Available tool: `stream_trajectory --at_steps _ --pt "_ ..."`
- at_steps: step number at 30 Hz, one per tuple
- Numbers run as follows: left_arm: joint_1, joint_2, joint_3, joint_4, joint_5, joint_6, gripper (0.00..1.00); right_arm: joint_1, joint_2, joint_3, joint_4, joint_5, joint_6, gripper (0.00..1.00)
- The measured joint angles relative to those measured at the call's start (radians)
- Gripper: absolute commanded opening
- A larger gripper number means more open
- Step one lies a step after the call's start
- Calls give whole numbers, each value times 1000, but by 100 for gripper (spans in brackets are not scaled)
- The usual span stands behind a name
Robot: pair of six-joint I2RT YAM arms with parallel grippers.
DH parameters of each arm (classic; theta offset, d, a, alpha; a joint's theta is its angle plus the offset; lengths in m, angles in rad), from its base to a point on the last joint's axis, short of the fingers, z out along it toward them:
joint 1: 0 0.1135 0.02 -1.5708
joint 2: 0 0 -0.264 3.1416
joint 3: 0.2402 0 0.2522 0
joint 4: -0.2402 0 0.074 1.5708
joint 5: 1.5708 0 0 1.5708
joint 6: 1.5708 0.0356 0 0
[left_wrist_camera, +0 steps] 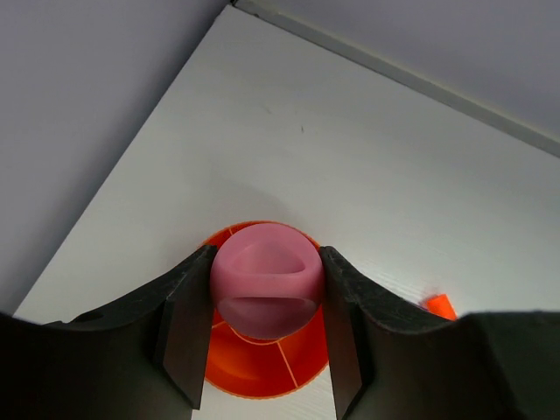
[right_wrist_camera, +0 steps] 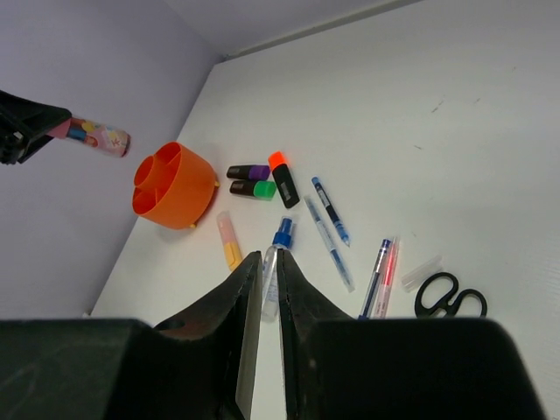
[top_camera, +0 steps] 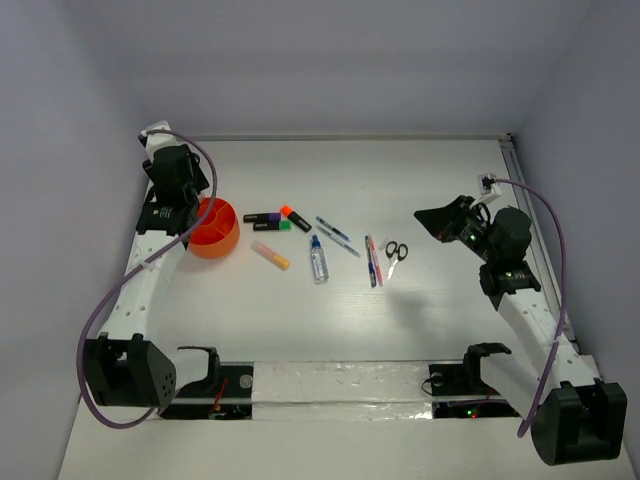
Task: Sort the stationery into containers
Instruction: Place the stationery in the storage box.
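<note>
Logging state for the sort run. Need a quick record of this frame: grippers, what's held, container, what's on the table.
left gripper: shut on pink-capped bottle, raised near the holder, not in it
right gripper: shut, empty, above the table
orange holder: compartments look empty
on table: purple highlighter, green highlighter, orange highlighter, yellow marker, blue-capped bottle, pens, scissors
sorted: none visible

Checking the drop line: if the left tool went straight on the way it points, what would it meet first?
Probably the orange holder, right behind the pink-capped bottle that the left tool clamps; which compartment, I cannot tell.
</note>
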Motion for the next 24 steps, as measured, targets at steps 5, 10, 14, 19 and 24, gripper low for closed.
stream_trajectory --at_steps 5,10,14,19,24 --pt "0 -2 -43 -2 23 12 0 1 0 0 0 -1 -2 20" --pt "0 -2 -81 12 42 12 0 1 0 0 0 -4 -2 20" --pt "0 0 -106 12 50 13 0 1 1 0 0 -9 -2 20" --pt "0 9 -110 18 63 13 5 1 9 0 0 -14 -2 21" --pt "0 30 -117 19 75 12 30 1 14 0 0 -15 -2 21"
